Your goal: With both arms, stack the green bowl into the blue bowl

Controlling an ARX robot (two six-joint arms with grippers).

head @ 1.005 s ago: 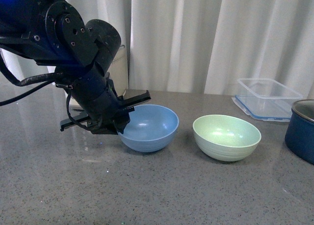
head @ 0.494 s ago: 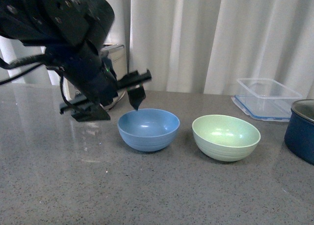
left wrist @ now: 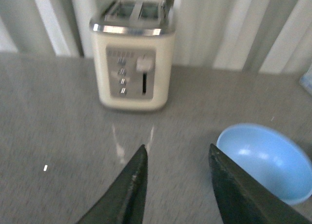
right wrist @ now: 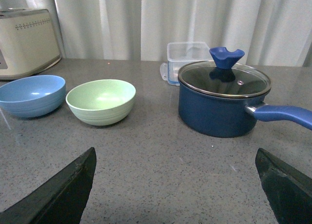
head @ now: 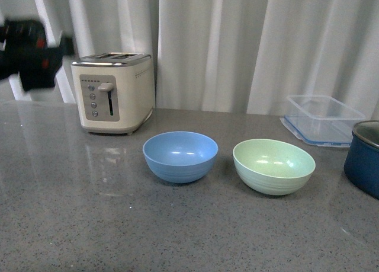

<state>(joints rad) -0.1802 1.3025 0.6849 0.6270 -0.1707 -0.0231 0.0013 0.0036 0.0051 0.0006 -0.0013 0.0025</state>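
Observation:
The blue bowl stands upright and empty on the grey counter, with the green bowl just to its right, a small gap between them. Both also show in the right wrist view, blue bowl and green bowl. My left arm is a blurred dark shape at the far left, high above the counter. My left gripper is open and empty over bare counter, with the blue bowl beside one finger. My right gripper is wide open and empty, low over the counter, well short of the bowls.
A cream toaster stands behind the blue bowl at the left. A clear plastic container sits at the back right. A dark navy pot with a glass lid and a long handle stands right of the green bowl.
My left arm has lifted away from the blue bowl's left rim and swung up and out to the far left. The toaster behind it is now uncovered. The bowls have not moved.

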